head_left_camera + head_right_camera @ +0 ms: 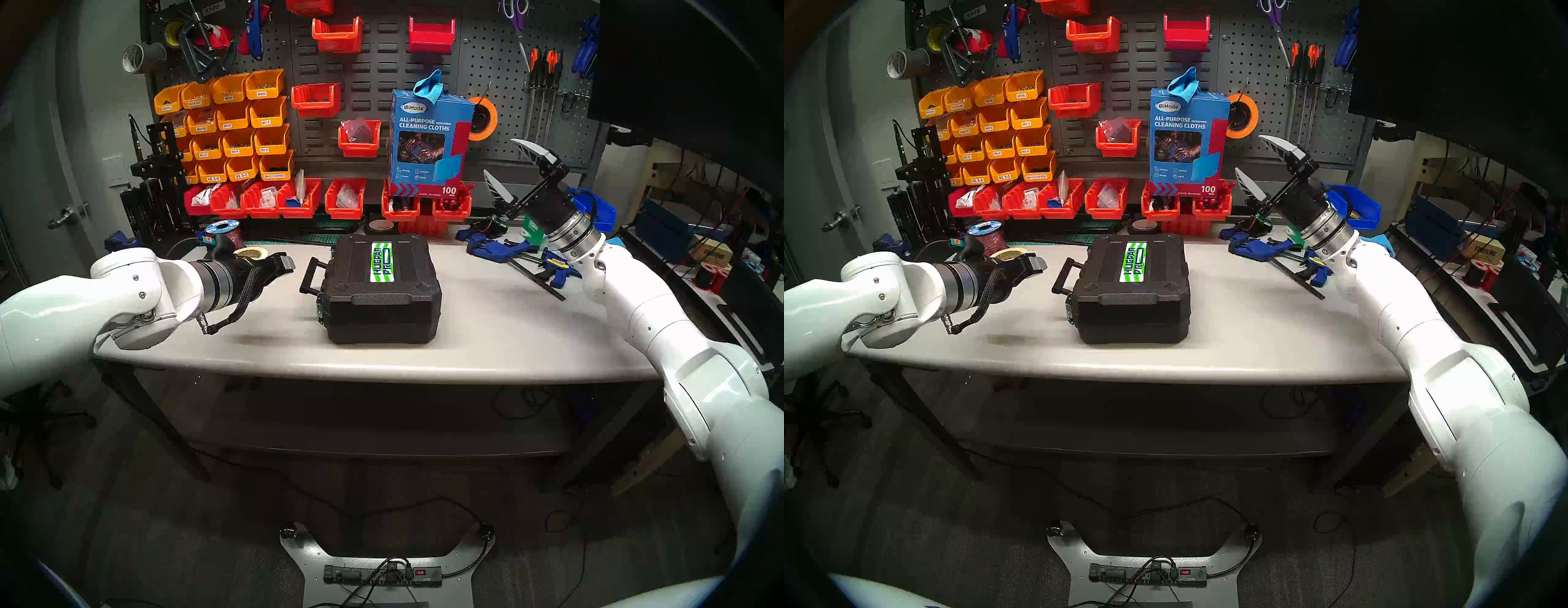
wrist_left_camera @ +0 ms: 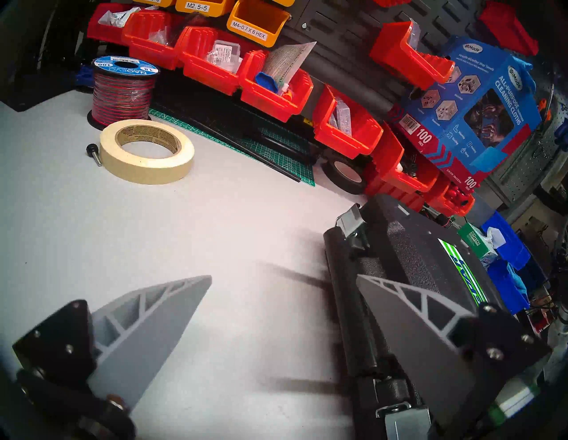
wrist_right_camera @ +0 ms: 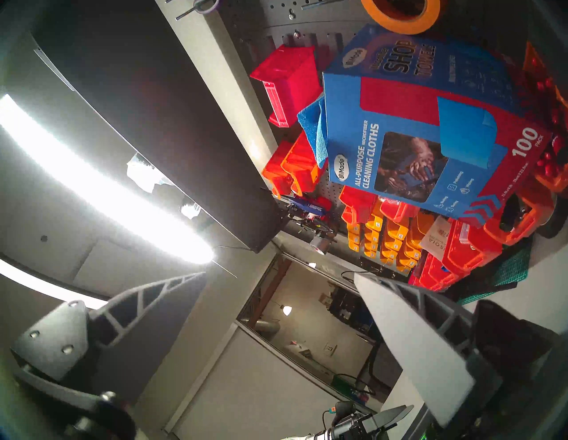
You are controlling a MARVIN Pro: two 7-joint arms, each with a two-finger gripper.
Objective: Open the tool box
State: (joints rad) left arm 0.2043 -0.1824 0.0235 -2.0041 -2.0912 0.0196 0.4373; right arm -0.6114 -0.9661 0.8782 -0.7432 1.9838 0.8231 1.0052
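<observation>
We hold our left gripper [image 1: 283, 264] spread wide and empty just short of the closed tool box [image 1: 382, 288], its far latch [image 2: 350, 221] looking flipped up, the lid still to raise.

In the left wrist view the right finger [image 2: 430, 331] covers part of the tool box [image 2: 408, 245], its near latch [image 2: 402, 422] is cut by the lower edge (sticker [image 2: 461, 264] lettering unreadable there).

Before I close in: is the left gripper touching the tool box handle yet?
Apart. In the head view, bare table shows between the open left gripper and the handle of the tool box.
</observation>
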